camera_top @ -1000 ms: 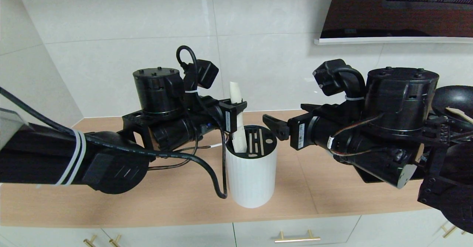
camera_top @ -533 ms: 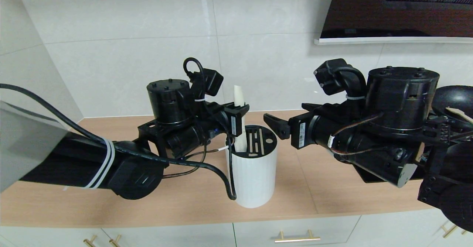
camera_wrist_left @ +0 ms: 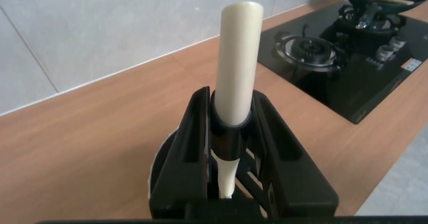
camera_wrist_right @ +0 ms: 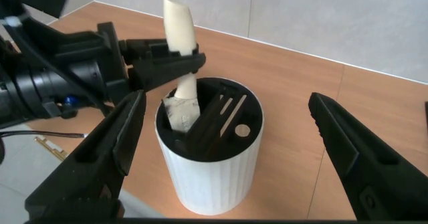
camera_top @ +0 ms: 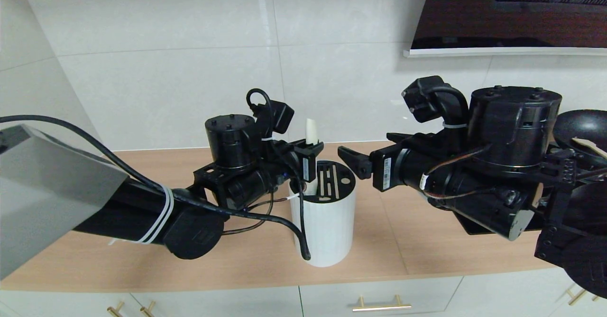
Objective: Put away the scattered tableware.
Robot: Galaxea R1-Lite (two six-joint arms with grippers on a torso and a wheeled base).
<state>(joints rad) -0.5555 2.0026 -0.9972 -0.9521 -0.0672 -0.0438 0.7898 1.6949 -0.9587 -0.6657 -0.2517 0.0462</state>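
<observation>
One wooden counter (camera_top: 417, 241), one white holder (camera_top: 327, 231) right under your left claw (camera_top: 310, 152) and just beside your wide-open right claw (camera_top: 364, 145), left one clamped on a cream-handled utensil (camera_top: 311, 130), so you're mid-insert I'd say, next let go and lift clear, and it's sunk deeper than a second ago.

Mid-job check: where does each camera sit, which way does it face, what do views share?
Head view: on the head, facing forward and down at the counter and white holder; both arms show.
Left wrist view: on that wrist, looking along the left pincer, shut on the cream-handled utensil; stove beyond.
Right wrist view: on that wrist, looking between the fingers of the open right pincer at the holder.
Shared: holder, utensil.
</observation>
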